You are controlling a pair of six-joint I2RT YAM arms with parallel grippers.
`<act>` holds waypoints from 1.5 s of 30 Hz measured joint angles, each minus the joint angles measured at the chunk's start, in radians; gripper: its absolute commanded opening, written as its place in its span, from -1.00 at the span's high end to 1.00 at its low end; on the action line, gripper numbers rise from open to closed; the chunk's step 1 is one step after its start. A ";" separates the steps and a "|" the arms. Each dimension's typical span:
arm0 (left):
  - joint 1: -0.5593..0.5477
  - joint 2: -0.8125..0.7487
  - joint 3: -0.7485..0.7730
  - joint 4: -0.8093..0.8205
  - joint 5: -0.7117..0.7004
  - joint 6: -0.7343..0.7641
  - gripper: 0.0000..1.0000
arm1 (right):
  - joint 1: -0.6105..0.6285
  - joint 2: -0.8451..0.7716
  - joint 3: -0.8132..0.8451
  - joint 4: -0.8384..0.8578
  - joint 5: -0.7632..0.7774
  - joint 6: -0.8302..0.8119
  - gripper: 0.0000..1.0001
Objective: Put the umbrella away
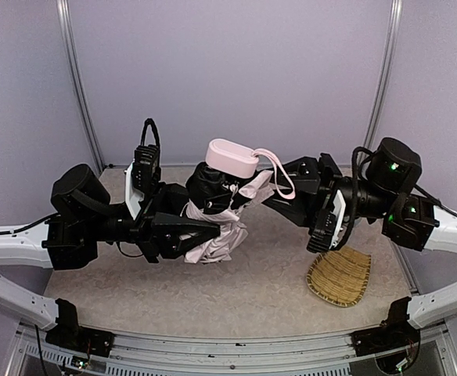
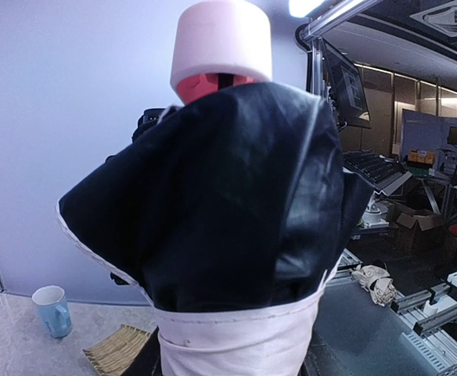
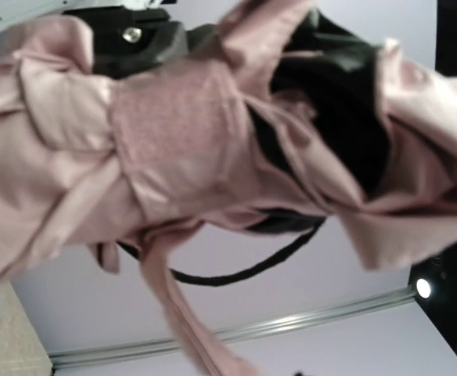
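The left gripper [image 1: 207,230] reached in from the left of the overhead view. Its dark fingers were drawn together around a bunch of pale fabric low on the umbrella [image 1: 222,215], pinching it. Its own wrist camera did not show the fingers: black lining [image 2: 213,196] filled the middle of the frame, with a white-edged fold along the bottom.

The right gripper [image 1: 269,193] came in from the right and met the bundle at its upper right side. Its tips were buried in cloth, so I could not tell whether they were spread or pressed together. Its wrist view was all crumpled pink fabric [image 3: 174,133], with a thin black loop [image 3: 236,270] hanging beneath.

The umbrella sat between the two arms at the centre of the overhead frame, folded but loose. Its pale pink handle [image 1: 231,157] was at the top, and a pink wrist strap [image 1: 280,177] looped off to the right.

A woven straw tray [image 1: 339,276] lay on the table [image 1: 244,294] at lower right. A pale mug [image 2: 52,309] stood at the lower left of the left wrist view.
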 measured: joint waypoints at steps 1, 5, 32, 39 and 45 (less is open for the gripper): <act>0.000 0.000 0.000 -0.001 0.000 0.000 1.00 | 0.000 0.000 0.000 -0.004 -0.003 -0.002 0.27; 0.000 0.000 0.000 -0.003 0.000 0.002 1.00 | 0.000 0.000 0.000 -0.012 -0.017 -0.008 0.32; -0.006 -0.094 -0.026 -0.088 -0.132 0.115 1.00 | -0.001 0.161 0.157 -0.295 -0.166 0.579 1.00; -0.007 -0.110 -0.032 -0.257 -0.290 0.238 1.00 | -0.028 0.163 0.154 -0.360 -0.225 0.833 1.00; -0.019 -0.111 -0.025 -0.346 -0.375 0.304 1.00 | -0.039 0.160 0.149 -0.364 -0.211 0.978 1.00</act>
